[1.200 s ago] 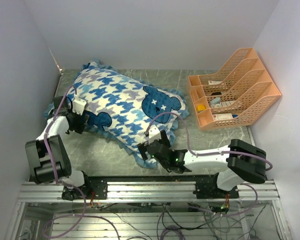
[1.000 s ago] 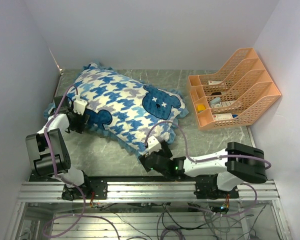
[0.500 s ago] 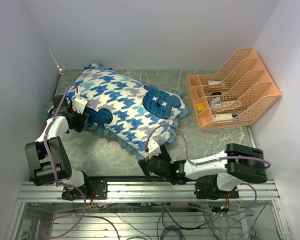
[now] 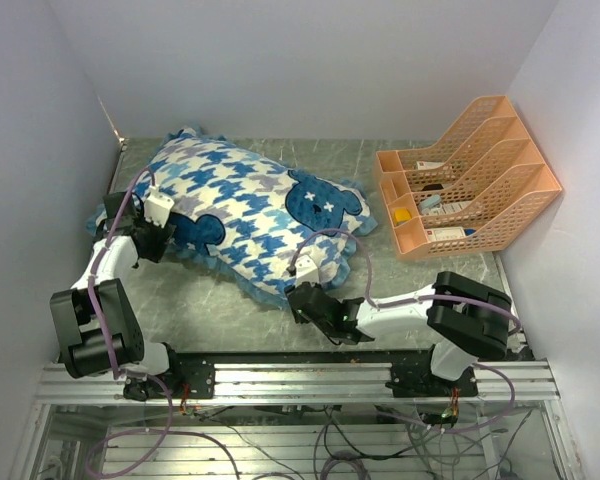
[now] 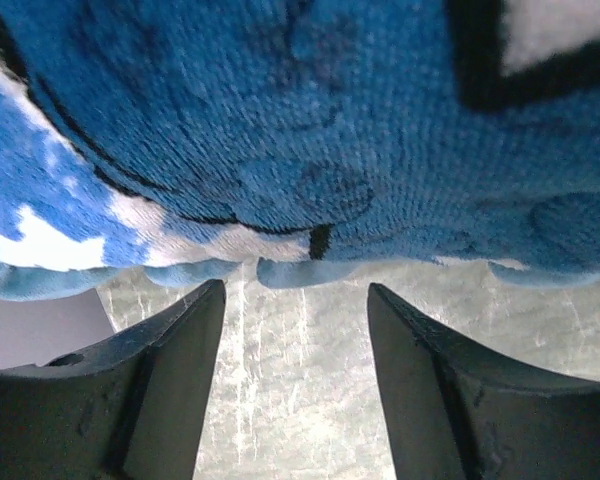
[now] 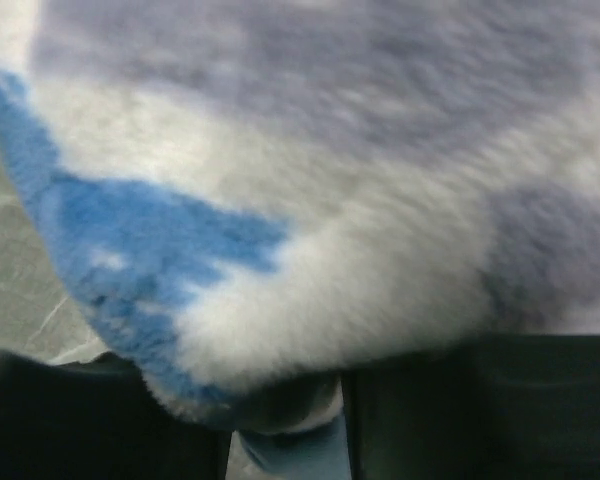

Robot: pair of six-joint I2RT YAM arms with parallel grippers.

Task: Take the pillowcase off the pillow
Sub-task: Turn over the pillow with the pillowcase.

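Sprawling ahead of both my pincers, the pillowcase (image 4: 245, 205) lies stuffed full on the grey marble table (image 4: 210, 300), houndstooth and bear print facing up. Its near corner, teal ruffle included, is pinched in my right pincer (image 4: 296, 294), whose jaws are closed on the fabric, with white and blue plush bulging just above them. My left pincer (image 4: 160, 238) sits at the cover's other end, its 2 fingers (image 5: 160, 380) apart with nothing between them and the ruffled edge just ahead of the tips. Well beyond my right pincer, off to its right, stands an orange file rack (image 4: 465, 175).
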